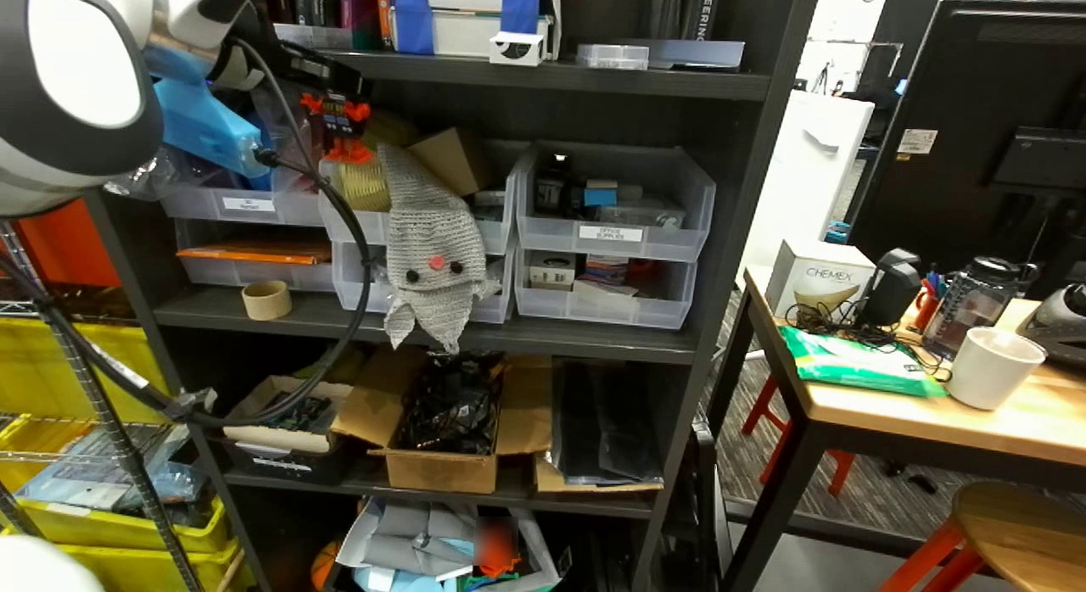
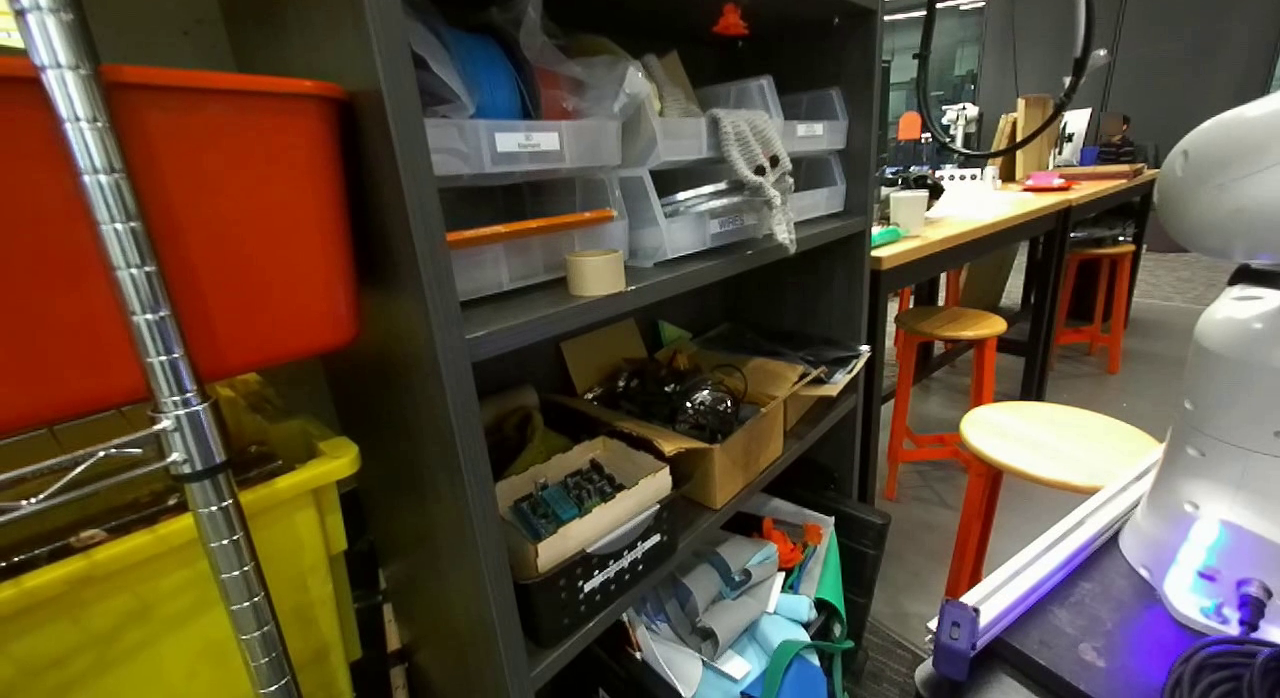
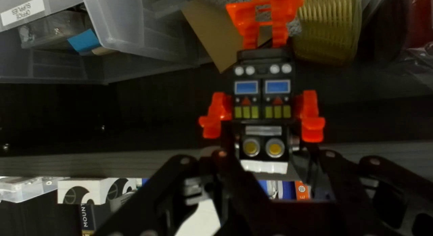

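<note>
Black-and-orange plastic toy robot (image 3: 263,104), gripped by the head

The jaws of the black two-fingered gripper (image 3: 264,148) stand partly apart, closed on its boxy head (image 3: 263,139). The toy hangs feet down; in an exterior view it is toward eleven o'clock from a grey crocheted doll (image 1: 434,236) and one o'clock from a beige tape roll (image 1: 266,300). It should handle as light, rigid and slippery; the jutting orange arms (image 3: 311,124) look easiest to break, so the squared head or torso (image 3: 262,89) makes the better hold.
</note>
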Tool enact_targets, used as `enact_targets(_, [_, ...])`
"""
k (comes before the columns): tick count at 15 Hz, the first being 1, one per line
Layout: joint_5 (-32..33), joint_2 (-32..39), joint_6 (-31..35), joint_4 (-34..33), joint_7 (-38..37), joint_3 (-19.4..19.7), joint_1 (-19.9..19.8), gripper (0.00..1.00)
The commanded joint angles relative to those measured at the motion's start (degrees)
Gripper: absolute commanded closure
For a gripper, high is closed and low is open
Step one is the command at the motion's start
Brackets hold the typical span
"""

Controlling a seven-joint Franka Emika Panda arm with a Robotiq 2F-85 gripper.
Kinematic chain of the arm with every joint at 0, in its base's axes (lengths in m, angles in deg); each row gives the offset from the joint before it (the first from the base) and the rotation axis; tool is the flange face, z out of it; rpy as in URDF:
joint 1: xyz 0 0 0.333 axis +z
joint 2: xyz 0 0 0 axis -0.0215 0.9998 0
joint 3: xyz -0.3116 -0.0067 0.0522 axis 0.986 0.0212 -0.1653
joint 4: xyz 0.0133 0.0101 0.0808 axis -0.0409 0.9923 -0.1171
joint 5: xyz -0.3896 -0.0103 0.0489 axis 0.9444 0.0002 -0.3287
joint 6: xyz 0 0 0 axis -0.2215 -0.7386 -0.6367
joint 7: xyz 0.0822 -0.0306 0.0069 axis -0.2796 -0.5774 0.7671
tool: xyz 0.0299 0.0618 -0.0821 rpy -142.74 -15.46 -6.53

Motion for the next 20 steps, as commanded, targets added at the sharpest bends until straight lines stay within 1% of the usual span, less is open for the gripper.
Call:
enact_targets(1, [-0.9, 1.5, 0.3, -0.3, -0.5, 0.0, -0.5, 0.82])
enact_targets(5, [-0.9, 1.7, -0.5, 0.1, -1.1, -0.1, -0.8, 0.82])
enact_targets(10, [-0.9, 4.1, -0.8, 1.5, -1.9, -0.1, -0.8, 0.82])
enact_targets(15, [-1.2, 7.3, 1.7, 1.4, -3.4, -0.1, -1.2, 0.82])
enact_targets(17, [-1.4, 8.7, 3.5, 0.9, -4.9, -0.9, -2.5, 0.82])
enact_targets(20, [-1.8, 10.6, 5.1, 0.3, -6.2, -1.0, -3.7, 0.82])
